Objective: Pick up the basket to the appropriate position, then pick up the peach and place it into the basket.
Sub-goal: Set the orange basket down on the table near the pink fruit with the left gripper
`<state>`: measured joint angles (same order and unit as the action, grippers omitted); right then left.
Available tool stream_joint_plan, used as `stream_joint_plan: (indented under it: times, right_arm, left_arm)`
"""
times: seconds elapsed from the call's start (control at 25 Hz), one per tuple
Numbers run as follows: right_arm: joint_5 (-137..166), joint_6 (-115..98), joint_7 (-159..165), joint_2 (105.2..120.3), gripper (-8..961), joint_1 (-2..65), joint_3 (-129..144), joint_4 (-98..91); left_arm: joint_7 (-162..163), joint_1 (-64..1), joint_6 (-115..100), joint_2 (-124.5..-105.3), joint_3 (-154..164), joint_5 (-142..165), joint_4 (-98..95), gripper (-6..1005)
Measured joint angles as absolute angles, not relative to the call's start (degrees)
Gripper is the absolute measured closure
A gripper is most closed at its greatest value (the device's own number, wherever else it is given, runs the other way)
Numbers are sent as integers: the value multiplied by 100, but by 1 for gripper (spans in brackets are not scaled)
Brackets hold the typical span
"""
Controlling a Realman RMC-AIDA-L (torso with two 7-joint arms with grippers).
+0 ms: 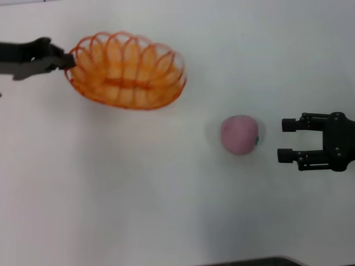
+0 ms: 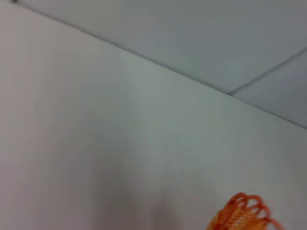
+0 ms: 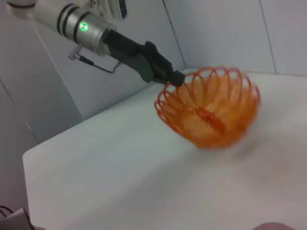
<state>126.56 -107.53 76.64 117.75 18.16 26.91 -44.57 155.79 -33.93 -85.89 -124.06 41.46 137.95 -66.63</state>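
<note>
Left of the peach, the left pincer is gripping the tilted basket by its rim, needing level lowering nearer; the right pincer is waiting open just right of it.

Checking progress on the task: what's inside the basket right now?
Nothing. The basket is empty; only its own orange wires show through. The left hand grips its rim, and the peach sits on the table beside the open right hand.

Even, bright light; the basket is motion-blurred, shadows faint.
</note>
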Motion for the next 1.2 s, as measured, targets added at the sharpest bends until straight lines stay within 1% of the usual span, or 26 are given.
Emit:
stream_joint_plan:
  times: [0.16, 0.48, 0.72, 0.92, 1.2]
  right_arm:
    - [12656, -10771, 7608, 11805, 130, 1803, 2691, -4456]
    - [12655, -10780, 7578, 11804, 129, 1815, 2698, -4456]
    - [12654, -10784, 7576, 11819, 128, 1857, 2699, -4456]
    - [12654, -10785, 7576, 11855, 128, 1894, 2732, -4456]
    - [12656, -10766, 7576, 11866, 128, 1905, 2743, -4456]
  left_arm:
    - [15586, -2834, -8209, -12449, 4239, 13368, -6692, 939]
    - [15508, -2178, -8007, -12468, 4444, 12908, -6484, 917]
    - [15081, -2107, -8003, -12464, 4459, 12690, -5929, 897]
    - [14759, -2175, -8145, -12409, 4428, 12596, -5630, 880]
    - [14278, -2233, -8512, -12352, 4158, 12601, -5548, 699]
